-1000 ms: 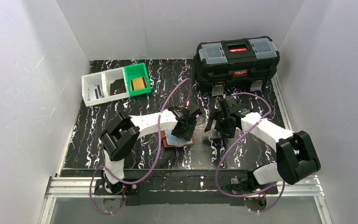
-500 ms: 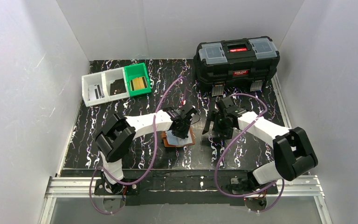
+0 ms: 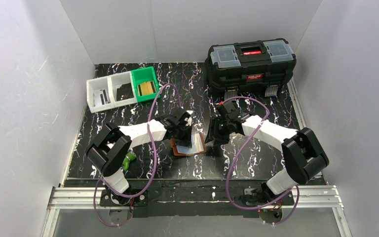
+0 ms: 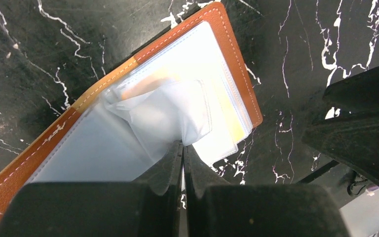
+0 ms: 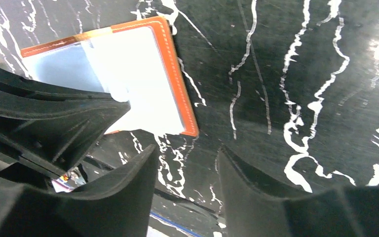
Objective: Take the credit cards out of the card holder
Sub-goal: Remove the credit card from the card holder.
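white and green bins point(image 3: 121, 91) sit far left. the left pincer point(image 4: 182, 148) is closed on a clear pocket of the open brown card holder point(image 4: 239, 74), which lies flat on the surface point(image 3: 197, 79) with a yellow card point(image 4: 233, 126) inside. just right of it, the right pincer point(image 5: 187, 168) hovers with its jaws apart, empty. the red label point(image 3: 254, 77) on the black toolbox point(image 3: 250, 59) is too small to read.

Open card holder point(image 4: 242, 69), left gripper point(image 4: 182, 146) pinching clear sleeve point(image 4: 175, 112)

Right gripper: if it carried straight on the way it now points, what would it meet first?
Probably the black white-veined table top, just beside the open brown leather card holder; the right gripper frames bare table, though depth is unclear.
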{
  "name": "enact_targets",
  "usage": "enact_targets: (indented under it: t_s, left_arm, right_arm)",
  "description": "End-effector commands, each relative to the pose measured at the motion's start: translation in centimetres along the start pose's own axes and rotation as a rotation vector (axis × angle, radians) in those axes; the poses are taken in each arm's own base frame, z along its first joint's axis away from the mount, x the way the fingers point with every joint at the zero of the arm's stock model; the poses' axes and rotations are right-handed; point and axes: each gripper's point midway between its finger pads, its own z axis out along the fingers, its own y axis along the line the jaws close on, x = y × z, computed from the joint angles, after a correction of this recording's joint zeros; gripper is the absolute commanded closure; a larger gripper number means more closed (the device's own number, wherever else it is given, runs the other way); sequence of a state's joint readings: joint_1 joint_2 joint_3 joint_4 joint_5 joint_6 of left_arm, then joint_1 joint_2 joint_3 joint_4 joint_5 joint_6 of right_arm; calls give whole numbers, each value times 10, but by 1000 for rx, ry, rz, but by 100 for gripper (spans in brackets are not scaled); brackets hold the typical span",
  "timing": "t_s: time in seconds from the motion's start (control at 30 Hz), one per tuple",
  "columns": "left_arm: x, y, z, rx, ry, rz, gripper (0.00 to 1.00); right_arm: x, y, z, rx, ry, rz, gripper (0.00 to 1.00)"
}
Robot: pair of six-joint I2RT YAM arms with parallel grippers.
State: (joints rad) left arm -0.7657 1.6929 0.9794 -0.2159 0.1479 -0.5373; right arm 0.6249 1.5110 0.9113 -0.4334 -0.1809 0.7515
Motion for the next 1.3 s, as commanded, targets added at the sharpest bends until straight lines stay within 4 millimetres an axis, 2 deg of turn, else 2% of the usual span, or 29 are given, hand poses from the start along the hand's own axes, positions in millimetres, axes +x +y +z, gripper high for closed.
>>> enact_targets:
  t_s: [0.0,0.2,0.33,0.9,1.27]
  left_arm:
    - [9,1,-9,53,0,-20,100]
    - [9,4,-15,75,-21,-51,100]
    - [10,6,-18,85,-30,-66,100]
    - [12,9,-21,108,-41,-87,100]
    - [11,5,-20,137,-41,-88,100]
  right_arm:
    - [-7,32,1,-86,3,-45,48]
    - [-4,48,11,-115,39,-61,59]
    - [-4,53,19,-119,60,-64,62]
    - [9,64,37,-125,120,-84,67]
    - [14,60,51,-106,150,-77,68]
